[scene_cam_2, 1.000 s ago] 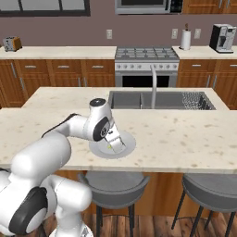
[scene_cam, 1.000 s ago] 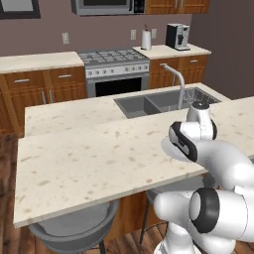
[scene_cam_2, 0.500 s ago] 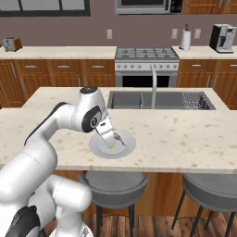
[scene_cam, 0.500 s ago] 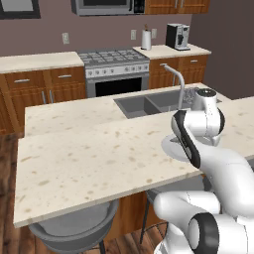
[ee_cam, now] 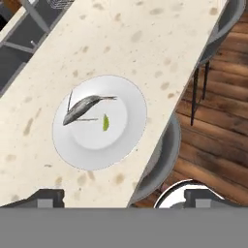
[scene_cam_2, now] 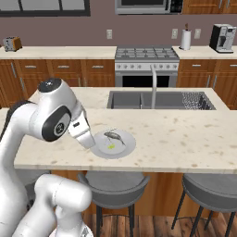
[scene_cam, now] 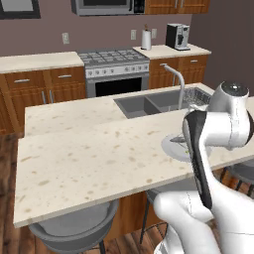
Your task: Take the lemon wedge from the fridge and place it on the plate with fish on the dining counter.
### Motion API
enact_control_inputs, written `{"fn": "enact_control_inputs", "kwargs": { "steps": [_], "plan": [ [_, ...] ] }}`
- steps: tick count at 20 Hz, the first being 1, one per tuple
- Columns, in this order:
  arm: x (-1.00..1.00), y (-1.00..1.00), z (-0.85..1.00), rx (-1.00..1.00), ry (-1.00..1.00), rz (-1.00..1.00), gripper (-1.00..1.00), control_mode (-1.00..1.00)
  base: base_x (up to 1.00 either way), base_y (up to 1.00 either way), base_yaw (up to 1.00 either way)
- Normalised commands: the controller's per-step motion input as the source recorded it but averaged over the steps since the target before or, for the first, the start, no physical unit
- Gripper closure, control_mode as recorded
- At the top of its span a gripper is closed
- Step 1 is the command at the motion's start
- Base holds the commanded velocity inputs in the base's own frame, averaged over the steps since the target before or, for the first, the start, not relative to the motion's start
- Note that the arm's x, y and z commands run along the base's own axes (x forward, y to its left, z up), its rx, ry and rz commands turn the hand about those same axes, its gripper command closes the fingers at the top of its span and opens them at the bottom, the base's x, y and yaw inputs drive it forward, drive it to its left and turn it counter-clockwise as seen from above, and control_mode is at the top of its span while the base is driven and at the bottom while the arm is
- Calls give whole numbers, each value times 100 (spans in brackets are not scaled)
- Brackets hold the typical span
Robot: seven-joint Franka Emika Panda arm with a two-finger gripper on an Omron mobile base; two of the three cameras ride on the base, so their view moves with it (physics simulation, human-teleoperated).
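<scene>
The white plate with fish (ee_cam: pixel 127 138) rests on the beige speckled dining counter (ee_cam: pixel 145 38) near its edge. A grey fish (ee_cam: pixel 82 109) lies on the plate, and the tiny yellow-green lemon wedge (ee_cam: pixel 105 122) sits loose just beside it. My gripper (ee_cam: pixel 125 198) hovers well above the plate, open, its two tips far apart with nothing between them. From the right base view the plate (scene_cam_2: pixel 128 144) holds the fish (scene_cam_2: pixel 113 137) and the lemon wedge (scene_cam_2: pixel 111 146), with my hand raised at its left rim. In the left base view my arm hides the right part of the plate (scene_cam: pixel 171 144). The fridge is out of view.
A double sink (scene_cam_2: pixel 136 99) with a tall faucet (scene_cam_2: pixel 153 85) is set into the counter behind the plate. Grey stools (scene_cam_2: pixel 113 183) (scene_cam_2: pixel 208 185) stand under the counter's near edge, one of them (ee_cam: pixel 164 155) right beneath the plate's side. A stove (scene_cam_2: pixel 146 55) lines the back wall.
The gripper has opened and left the lemon wedge on the plate beside the fish. The hand has since risen up and away from the plate.
</scene>
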Motion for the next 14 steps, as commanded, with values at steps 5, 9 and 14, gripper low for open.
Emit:
{"fn": "enact_control_inputs", "kwargs": {
  "steps": [5, 9, 14],
  "plan": [
    [-80, 32, -8, -12, -27, 4, -100, -100, 0, 0, 0],
    [-100, 100, -22, -41, -29, 24, -100, -100, 0, 0, 0],
    [-100, 100, -4, -52, -37, 13, -100, -100, 0, 0, 0]
  ]
}}
